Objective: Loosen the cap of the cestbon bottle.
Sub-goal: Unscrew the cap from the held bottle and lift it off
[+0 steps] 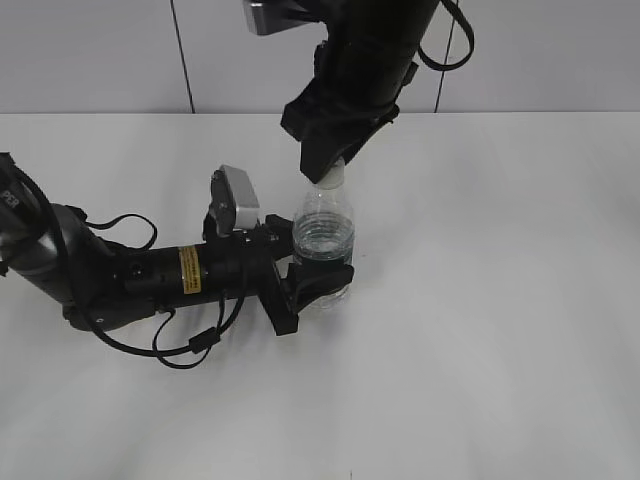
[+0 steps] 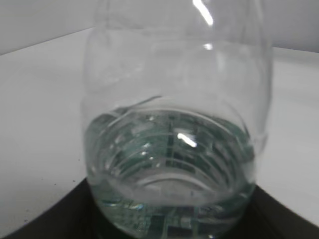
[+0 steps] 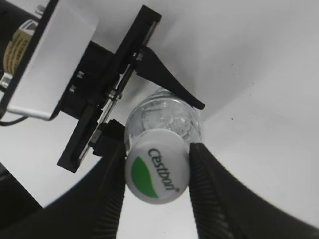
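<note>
My left end effector (image 1: pixel 322 280) clamps cestbon bottle (image 1: pixel 323 240) upright on surface (image 1: pixel 500 300); right end effector (image 3: pixel 155 172) pinches cap (image 3: pixel 156 170).

White table, one bottle on it.

The table (image 1: pixel 500 300) is plain white and runs to a pale wall at the far edge. The bottle (image 1: pixel 323 245) stands upright near the middle, partly filled with water. The left arm (image 1: pixel 150 275) lies low over the near-left part.

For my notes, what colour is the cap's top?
White cap with green mark, clearest in right wrist view.
</note>
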Robot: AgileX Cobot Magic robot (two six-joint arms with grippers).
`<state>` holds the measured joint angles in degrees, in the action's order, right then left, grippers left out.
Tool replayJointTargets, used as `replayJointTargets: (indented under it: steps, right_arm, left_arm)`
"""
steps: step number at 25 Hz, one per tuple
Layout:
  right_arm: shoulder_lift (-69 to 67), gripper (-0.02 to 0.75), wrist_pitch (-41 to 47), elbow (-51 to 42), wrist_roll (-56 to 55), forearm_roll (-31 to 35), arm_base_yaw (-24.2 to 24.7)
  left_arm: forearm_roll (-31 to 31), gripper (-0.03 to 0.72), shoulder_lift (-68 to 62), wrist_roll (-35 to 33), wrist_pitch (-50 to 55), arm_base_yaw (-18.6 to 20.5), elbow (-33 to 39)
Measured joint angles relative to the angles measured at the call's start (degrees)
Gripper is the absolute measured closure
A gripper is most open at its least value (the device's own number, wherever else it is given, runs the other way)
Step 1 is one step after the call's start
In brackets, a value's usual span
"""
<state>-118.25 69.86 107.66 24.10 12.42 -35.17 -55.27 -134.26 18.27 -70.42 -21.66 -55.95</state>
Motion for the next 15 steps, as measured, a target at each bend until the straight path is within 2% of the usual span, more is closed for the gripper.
replayJointTargets:
  steps: [9, 15]
  right_arm:
    - [0.0, 0.442, 0.0, 0.1, 29.5, 1.5, 0.0]
    - [0.0, 0.442, 0.0, 0.1, 42.3, 0.9, 0.0]
  left_arm:
    - [-0.1, 0.273, 0.0, -0.4, 0.1, 0.0, 0.0]
    - [-0.1, 0.273, 0.0, -0.4, 0.2, 0.0, 0.0]
